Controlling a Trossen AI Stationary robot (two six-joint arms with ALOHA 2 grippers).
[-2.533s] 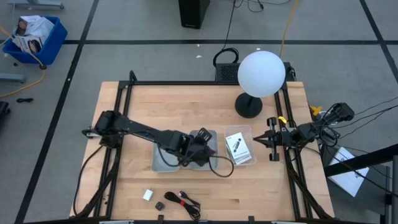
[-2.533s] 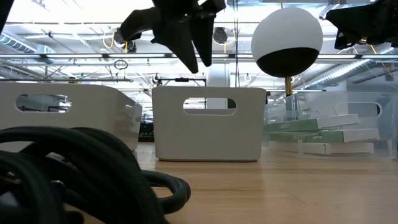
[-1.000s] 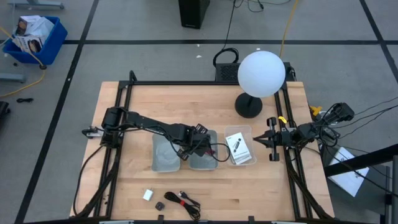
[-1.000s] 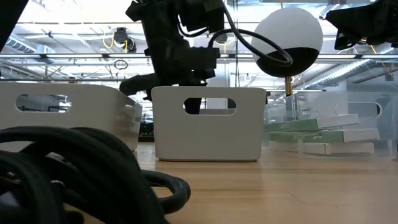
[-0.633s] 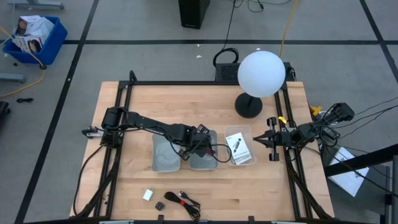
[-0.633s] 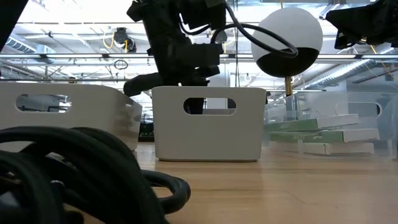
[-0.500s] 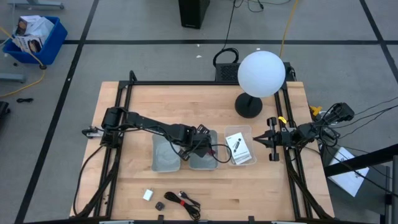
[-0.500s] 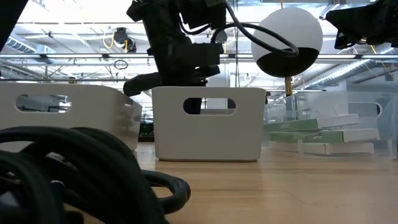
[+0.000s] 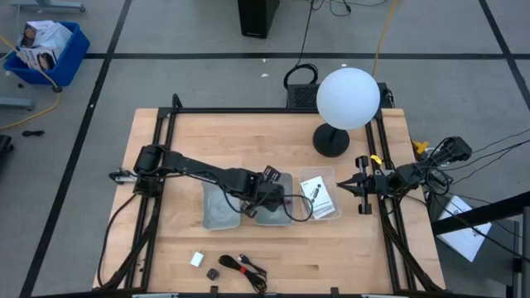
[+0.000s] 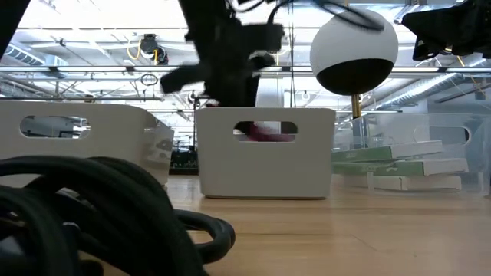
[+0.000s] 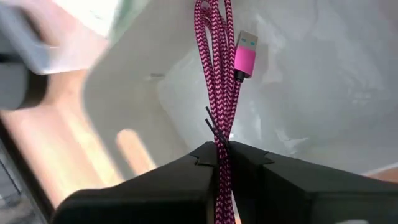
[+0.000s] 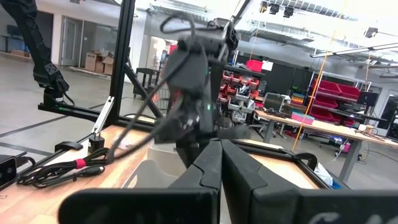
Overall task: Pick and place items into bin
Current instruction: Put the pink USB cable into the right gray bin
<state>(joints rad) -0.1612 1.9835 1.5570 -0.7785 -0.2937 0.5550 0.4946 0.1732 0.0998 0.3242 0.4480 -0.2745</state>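
Note:
My left gripper [image 9: 267,197] reaches into the right one of two white bins [image 9: 286,217] at mid-table and is shut on a pink braided cable [image 11: 217,74] with a pink plug [image 11: 245,53]. Through the bin's handle hole the pink cable [image 10: 265,132] shows in the low view. Cards with black print [image 9: 317,197] lie in a clear tray [image 9: 328,172]. A white block [image 9: 197,259], a tiny black piece [image 9: 213,271] and a black cable with a red bit [image 9: 246,266] lie flat near the table's near edge. My right gripper [image 9: 348,187] waits shut at the table's right edge. My left gripper pinches the bundled strands of the pink cable [image 11: 219,134] between its two fingers [image 11: 249,158], coming from above into the bin. The several strands run out past the fingertips along the fingers' line, and the plug end reaches toward the bin's floor [image 11: 298,99].
A white globe lamp [image 9: 348,98] on a black foot [image 9: 330,141] stands at the far right. A second white bin [image 9: 217,209] sits left of the first. A black arm cable [image 9: 300,217] loops beside the bins. Bare wood [image 9: 348,257] lies toward the near right.
My left gripper has moved a little toward the table's right and near edge and lower into the bin, and has closed on the pink cable. The cable now shows through the bin's handle hole. The bin has slid slightly toward the table's right.

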